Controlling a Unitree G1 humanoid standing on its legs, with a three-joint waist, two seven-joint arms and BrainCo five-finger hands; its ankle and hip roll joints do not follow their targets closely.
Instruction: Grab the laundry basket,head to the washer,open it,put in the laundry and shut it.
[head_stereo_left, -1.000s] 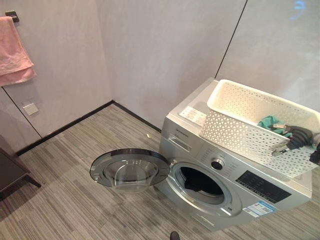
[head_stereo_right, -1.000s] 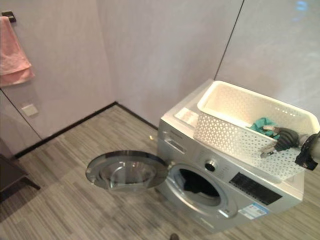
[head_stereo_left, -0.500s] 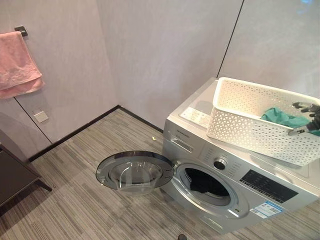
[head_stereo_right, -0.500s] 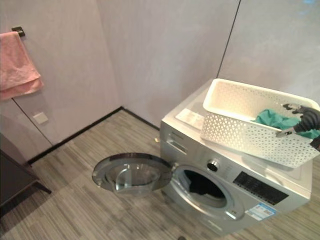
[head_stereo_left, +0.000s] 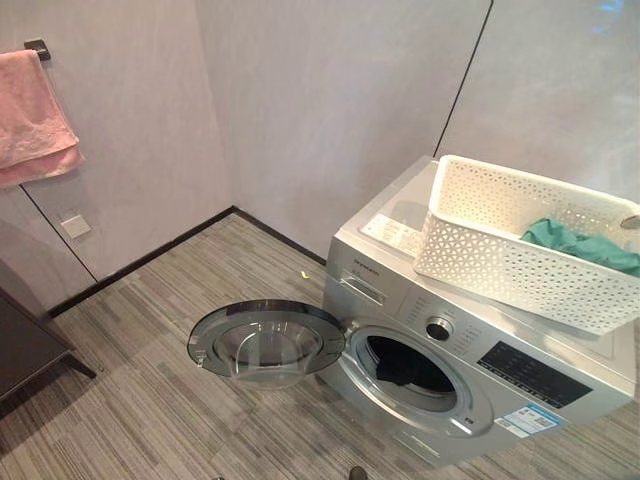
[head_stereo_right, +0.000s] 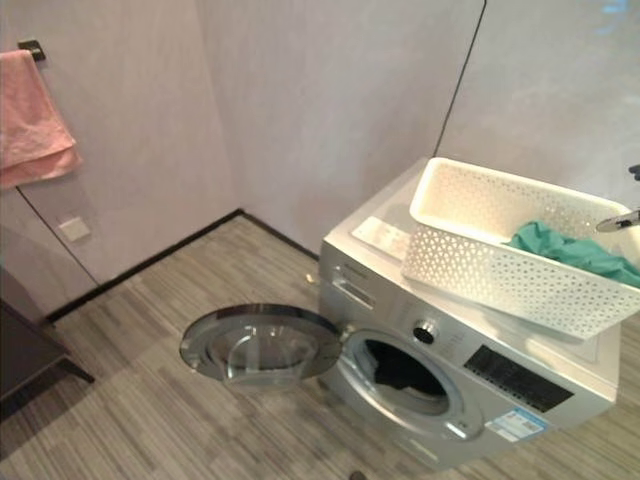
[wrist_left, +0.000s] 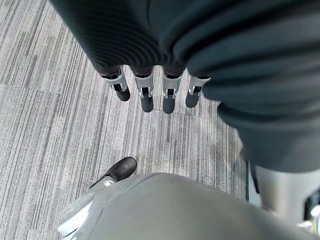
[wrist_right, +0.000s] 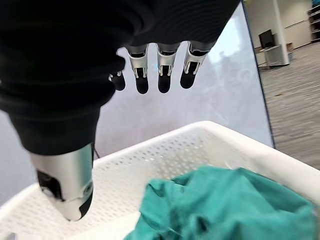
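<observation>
Grey striped flooring (head_stereo_left: 130, 380) runs up to pale wall panels, with a pink towel (head_stereo_left: 35, 115) hanging at the far left. Against the wall stands the silver washer (head_stereo_left: 470, 370), its round door (head_stereo_left: 265, 343) swung fully open and lying out toward the left, some dark laundry already visible inside the drum (head_stereo_left: 405, 365). On the washer's top surface sits the white perforated laundry basket (head_stereo_left: 500, 260), its long axis running roughly along the machine's top, and a teal garment (head_stereo_left: 575, 243) lies heaped at its right end.

What matters for the next move is that the garment lies directly below and just in front of the right hand (wrist_right: 157, 72), which hangs above the basket with straight, relaxed fingers, holding nothing and touching nothing. This hand is clearly the nearer one; it would have to drop down into the basket to take the cloth, then carry it down and leftward to the drum opening.

Over the floor, well away from the basket, the left hand (wrist_left: 155, 90) is likewise slack and empty.
</observation>
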